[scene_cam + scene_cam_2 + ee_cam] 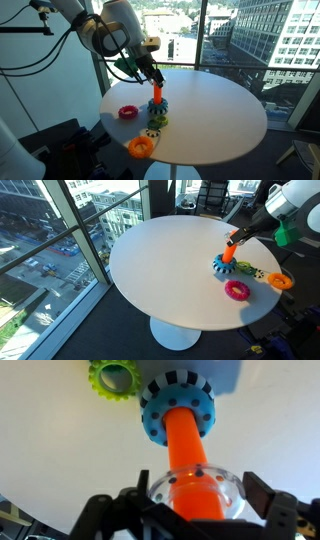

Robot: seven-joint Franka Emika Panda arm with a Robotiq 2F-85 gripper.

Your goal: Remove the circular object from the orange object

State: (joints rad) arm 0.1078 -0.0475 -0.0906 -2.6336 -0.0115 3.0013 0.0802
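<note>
The orange peg (185, 445) stands upright on its round blue base (155, 415), which has a gear-like rim. It shows in both exterior views (156, 94) (230, 252). A ring (228, 488) encircles the peg well above the base. In the wrist view it looks clear with small coloured dots, not teal-green. My gripper (195, 495) has a finger against each side of it and is shut on it. The gripper also shows in both exterior views (150, 72) (240, 235).
On the round white table (220, 110) a lime-green bumpy ring (97, 378) lies beside the base. A red ring (128, 112) (237, 290) and an orange ring (140, 148) (281, 280) lie near the table edge. Large windows stand close behind.
</note>
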